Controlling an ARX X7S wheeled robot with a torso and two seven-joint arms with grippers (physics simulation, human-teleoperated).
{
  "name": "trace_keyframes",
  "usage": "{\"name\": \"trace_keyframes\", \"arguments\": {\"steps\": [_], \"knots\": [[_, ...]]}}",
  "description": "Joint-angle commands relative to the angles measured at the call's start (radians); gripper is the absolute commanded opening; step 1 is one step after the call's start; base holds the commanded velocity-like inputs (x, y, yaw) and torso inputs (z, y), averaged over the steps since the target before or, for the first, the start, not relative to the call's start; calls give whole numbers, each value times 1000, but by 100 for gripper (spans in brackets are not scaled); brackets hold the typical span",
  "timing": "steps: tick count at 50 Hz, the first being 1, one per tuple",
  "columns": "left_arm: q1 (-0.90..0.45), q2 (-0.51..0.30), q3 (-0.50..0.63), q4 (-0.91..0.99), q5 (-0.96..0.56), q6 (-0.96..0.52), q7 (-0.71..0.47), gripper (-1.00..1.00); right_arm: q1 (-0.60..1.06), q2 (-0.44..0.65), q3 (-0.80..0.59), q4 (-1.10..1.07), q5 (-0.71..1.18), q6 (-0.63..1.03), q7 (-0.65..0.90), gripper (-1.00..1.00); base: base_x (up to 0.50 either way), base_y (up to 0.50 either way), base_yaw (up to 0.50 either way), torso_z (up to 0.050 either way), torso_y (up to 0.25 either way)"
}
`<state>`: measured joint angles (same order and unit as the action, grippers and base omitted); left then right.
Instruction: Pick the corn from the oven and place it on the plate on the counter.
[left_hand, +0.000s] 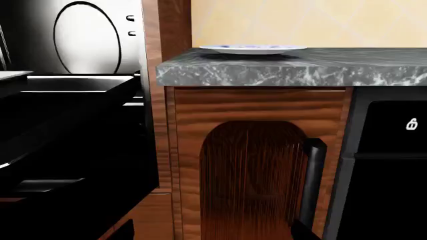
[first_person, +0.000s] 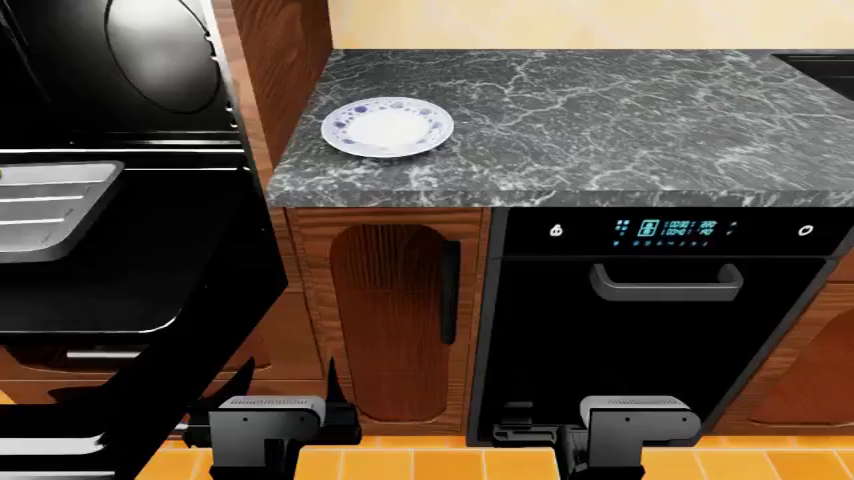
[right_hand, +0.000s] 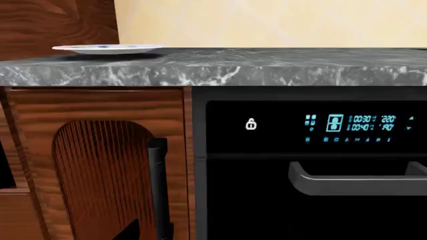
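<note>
The corn is not visible in any view. The oven (first_person: 94, 150) stands open at the left, a grey baking tray (first_person: 54, 205) in its cavity. The plate (first_person: 387, 126) lies bare near the counter's (first_person: 601, 110) front left corner. Both grippers, left (first_person: 274, 420) and right (first_person: 627, 420), hang low before the cabinets; whether their jaws are spread cannot be told.

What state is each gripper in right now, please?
Left gripper: low in front of the cabinet, holding nothing visible; open or closed cannot be told.
Right gripper: low in front of the black appliance, likewise unclear.
</note>
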<state>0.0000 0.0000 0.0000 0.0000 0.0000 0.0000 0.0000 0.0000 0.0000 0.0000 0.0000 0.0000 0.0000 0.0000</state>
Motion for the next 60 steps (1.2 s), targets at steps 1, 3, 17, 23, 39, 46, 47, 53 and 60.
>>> {"name": "trace_keyframes", "arguments": {"steps": [1, 3, 17, 23, 39, 46, 47, 53, 60], "knots": [[0, -16, 16, 7, -15, -1, -20, 100, 5, 14, -12, -5, 11, 11, 34, 100, 0, 0, 0, 0, 0], [5, -30, 28, 20, -11, -1, -31, 100, 2, 24, -24, -18, 10, 17, 52, 100, 0, 0, 0, 0, 0], [31, -65, 55, 111, -31, -24, -70, 100, -5, 59, -62, -76, 11, 45, 114, 100, 0, 0, 0, 0, 0], [20, -87, 56, 383, -40, -163, -88, 100, -5, 74, -73, -290, 16, 182, 127, 100, 0, 0, 0, 0, 0], [-178, -120, 10, 796, -128, -584, -127, 100, 240, 122, -25, -831, 94, 760, 175, 100, 0, 0, 0, 0, 0], [-286, -134, -32, 913, -180, -744, -142, 100, 361, 117, 6, -927, 150, 883, 170, 100, 0, 0, 0, 0, 0], [-293, -136, -34, 920, -183, -753, -143, 100, 375, 118, 7, -939, 153, 902, 172, 100, 0, 0, 0, 0, 0], [-390, -142, -82, 1013, -243, -886, -153, 100, 537, 154, 56, -1047, 298, 1083, 250, 100, 0, 0, 0, 0, 0], [-421, -157, -102, 1043, -275, -914, -174, 100, 540, 246, 55, -1045, 482, 1018, 408, 100, 0, 0, 0, 0, 0]]}}
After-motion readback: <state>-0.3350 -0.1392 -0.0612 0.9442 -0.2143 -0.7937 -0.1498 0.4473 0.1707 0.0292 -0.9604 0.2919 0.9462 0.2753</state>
